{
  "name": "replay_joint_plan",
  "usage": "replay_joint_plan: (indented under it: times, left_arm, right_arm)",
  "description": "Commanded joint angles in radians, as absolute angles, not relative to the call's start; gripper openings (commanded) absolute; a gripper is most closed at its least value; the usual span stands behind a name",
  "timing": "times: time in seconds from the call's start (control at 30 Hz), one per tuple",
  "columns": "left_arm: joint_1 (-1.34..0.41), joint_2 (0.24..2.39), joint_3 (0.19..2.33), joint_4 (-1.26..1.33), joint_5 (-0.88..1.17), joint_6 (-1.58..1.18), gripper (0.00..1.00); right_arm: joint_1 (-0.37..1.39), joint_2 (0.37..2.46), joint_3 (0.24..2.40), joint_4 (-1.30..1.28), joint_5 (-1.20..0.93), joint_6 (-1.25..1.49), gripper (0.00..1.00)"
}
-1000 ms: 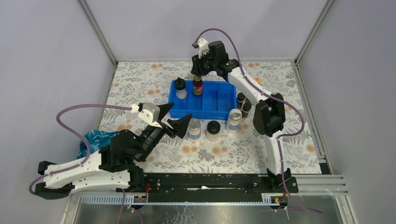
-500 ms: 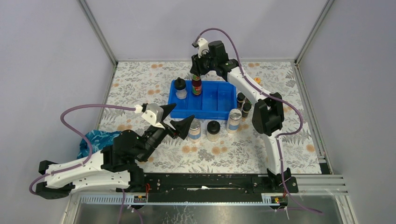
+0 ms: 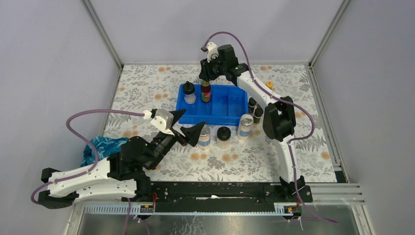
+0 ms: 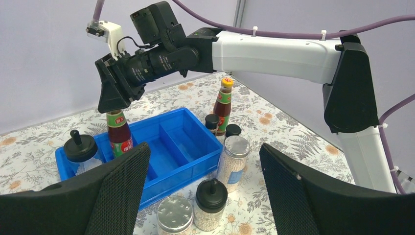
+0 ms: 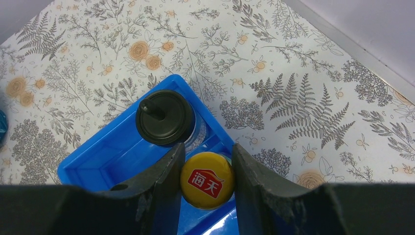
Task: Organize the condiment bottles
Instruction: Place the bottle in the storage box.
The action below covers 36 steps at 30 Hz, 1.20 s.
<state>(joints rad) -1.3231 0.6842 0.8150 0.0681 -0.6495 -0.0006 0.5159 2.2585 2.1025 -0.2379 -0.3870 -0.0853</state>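
1. Looking from above, the right gripper (image 3: 205,82) is clamped on the cap of a red-labelled bottle (image 3: 206,93). It holds the bottle upright in the blue tray's (image 3: 215,122) far-left end beside a black-domed bottle (image 3: 189,94), probably to group them. The left gripper (image 3: 192,118) hovers beside a silver-lidded jar (image 3: 204,136) near the tray.
2. Left wrist: its jaws stand wide apart and empty; the bottle's red label is too small to read.
3. Right wrist: the fingers (image 5: 161,191) pinch the yellow cap (image 5: 206,180), printed "海天".

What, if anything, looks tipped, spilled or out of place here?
Nothing is spilled, and all the bottles in view stand upright. The only oddity is some crumpled blue material lying at the table's left edge, away from them.
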Motion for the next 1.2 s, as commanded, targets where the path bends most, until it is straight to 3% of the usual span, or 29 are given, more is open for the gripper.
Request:
replay_joint_plan:
  times: [0.0, 0.07, 0.2, 0.37, 0.87, 1.17]
  left_arm:
    - [-1.330, 0.676, 0.798, 0.110, -0.635, 0.025, 0.87]
    - [-1.330, 0.675, 0.796, 0.109, -0.634, 0.025, 0.87]
    - [-1.330, 0.673, 0.795, 0.109, -0.630, 0.024, 0.87]
    - [-1.330, 0.676, 0.797, 0.110, -0.626, 0.025, 0.87]
    - [-1.330, 0.685, 0.798, 0.110, -0.623, 0.028, 0.88]
    - [-1.330, 0.709, 0.823, 0.083, -0.658, 0.011, 0.93]
  right_arm:
    - [0.507, 2.203, 2.119, -0.080, -0.413, -0.081, 0.00]
    - [0.507, 2.198, 2.101, -0.070, -0.413, -0.079, 0.09]
    - [0.508, 2.186, 2.070, -0.054, -0.415, -0.077, 0.43]
    - [0.507, 2.172, 2.041, -0.038, -0.418, -0.072, 0.63]
    - [0.508, 2.103, 1.989, -0.008, -0.413, -0.063, 0.71]
    - [0.508, 1.957, 1.910, 0.066, -0.371, -0.038, 0.76]
